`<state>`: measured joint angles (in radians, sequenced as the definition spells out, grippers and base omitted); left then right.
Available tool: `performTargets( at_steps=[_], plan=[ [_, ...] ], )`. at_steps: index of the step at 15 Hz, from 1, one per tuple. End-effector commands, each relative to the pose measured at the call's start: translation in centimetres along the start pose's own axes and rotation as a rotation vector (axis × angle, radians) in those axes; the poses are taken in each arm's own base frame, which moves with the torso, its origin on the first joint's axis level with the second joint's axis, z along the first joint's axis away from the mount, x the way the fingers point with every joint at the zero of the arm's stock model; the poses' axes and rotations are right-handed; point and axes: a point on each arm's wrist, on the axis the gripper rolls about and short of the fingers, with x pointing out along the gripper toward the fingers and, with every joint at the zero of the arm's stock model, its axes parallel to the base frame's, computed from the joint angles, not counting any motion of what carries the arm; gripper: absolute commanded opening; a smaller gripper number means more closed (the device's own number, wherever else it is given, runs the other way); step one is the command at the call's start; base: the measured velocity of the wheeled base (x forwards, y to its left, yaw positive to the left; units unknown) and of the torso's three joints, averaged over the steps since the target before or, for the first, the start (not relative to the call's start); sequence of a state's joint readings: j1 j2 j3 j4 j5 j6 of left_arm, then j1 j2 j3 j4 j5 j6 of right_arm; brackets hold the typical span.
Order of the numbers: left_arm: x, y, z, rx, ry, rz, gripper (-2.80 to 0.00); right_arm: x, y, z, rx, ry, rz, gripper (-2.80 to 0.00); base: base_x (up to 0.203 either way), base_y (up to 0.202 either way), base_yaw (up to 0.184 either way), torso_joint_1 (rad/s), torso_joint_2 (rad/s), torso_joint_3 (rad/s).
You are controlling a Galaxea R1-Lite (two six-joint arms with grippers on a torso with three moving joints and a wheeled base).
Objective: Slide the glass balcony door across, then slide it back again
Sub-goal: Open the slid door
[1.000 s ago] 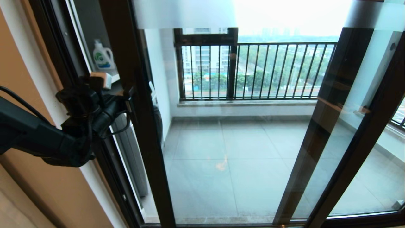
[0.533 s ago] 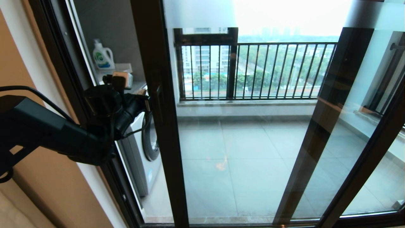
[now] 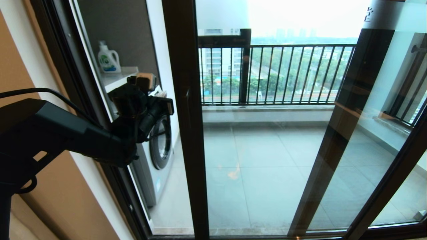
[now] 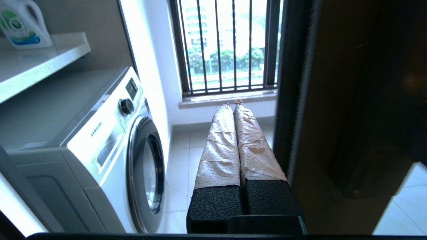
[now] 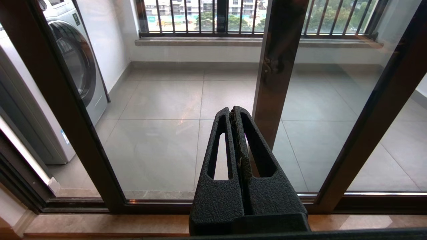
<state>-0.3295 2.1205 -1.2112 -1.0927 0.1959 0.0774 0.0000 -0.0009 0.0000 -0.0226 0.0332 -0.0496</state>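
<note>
Glass balcony door (image 3: pixel 253 140) stands partly slid open, its dark brown leading stile (image 3: pixel 186 126) running floor to ceiling just to the right of the left gripper (image 3: pixel 166 106), with an open gap on the gripper's other side. In the left wrist view the same stile (image 4: pixel 333 100) fills the space right beside the tape-wrapped fingers (image 4: pixel 222 140); whether they touch it I cannot tell. Those fingers lie pressed together, holding nothing, and point out through the gap toward the balcony. A dark bar handle (image 3: pixel 188 103) sits on the stile, level with the gripper and just past it.

Beyond the fingers, across the tiled balcony floor (image 3: pixel 260 173), runs the black railing (image 3: pixel 283 73) of vertical bars. Left of and below the left gripper stands a white front-loading washing machine (image 4: pixel 110 143), close to the gap, and above it a pale shelf (image 4: pixel 36 63) carries a white detergent bottle (image 3: pixel 108 60).

To the right of the door, a second dark-framed glass panel (image 3: pixel 343 133) overlaps it.

The right gripper (image 5: pixel 233 115) hangs low on the room side of the glass, its black fingers pressed together and empty, pointing at the pane with the panel's upright (image 5: pixel 277 66) just ahead of it.
</note>
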Motion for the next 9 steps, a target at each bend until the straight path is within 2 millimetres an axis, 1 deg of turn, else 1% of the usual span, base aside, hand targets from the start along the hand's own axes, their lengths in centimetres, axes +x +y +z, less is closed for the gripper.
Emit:
performTargets(
  at_steps=[1, 3, 5, 9],
  plan=[
    [0.2, -0.8, -0.2, -0.002, 0.002, -0.014, -2.8, 0.1, 0.0, -0.3, -0.001, 0.008, 0.001, -2.8, 0.0, 0.0, 0.0, 0.0, 0.0, 0.0],
    [0.6, -1.1, -0.5, 0.0, 0.012, -0.018, -2.8, 0.1, 0.0, -0.3, 0.001, 0.008, 0.001, -2.8, 0.0, 0.0, 0.0, 0.0, 0.0, 0.0],
    [1.4, -1.4, -0.6, -0.001, 0.003, -0.015, -2.8, 0.1, 0.0, -0.3, -0.001, 0.008, 0.001, -2.8, 0.0, 0.0, 0.0, 0.0, 0.0, 0.0],
    [2.4, -3.0, -0.5, 0.02, -0.011, -0.027, -2.8, 0.1, 0.0, -0.3, -0.001, 0.008, 0.001, -2.8, 0.0, 0.0, 0.0, 0.0, 0.0, 0.0]
  ],
)
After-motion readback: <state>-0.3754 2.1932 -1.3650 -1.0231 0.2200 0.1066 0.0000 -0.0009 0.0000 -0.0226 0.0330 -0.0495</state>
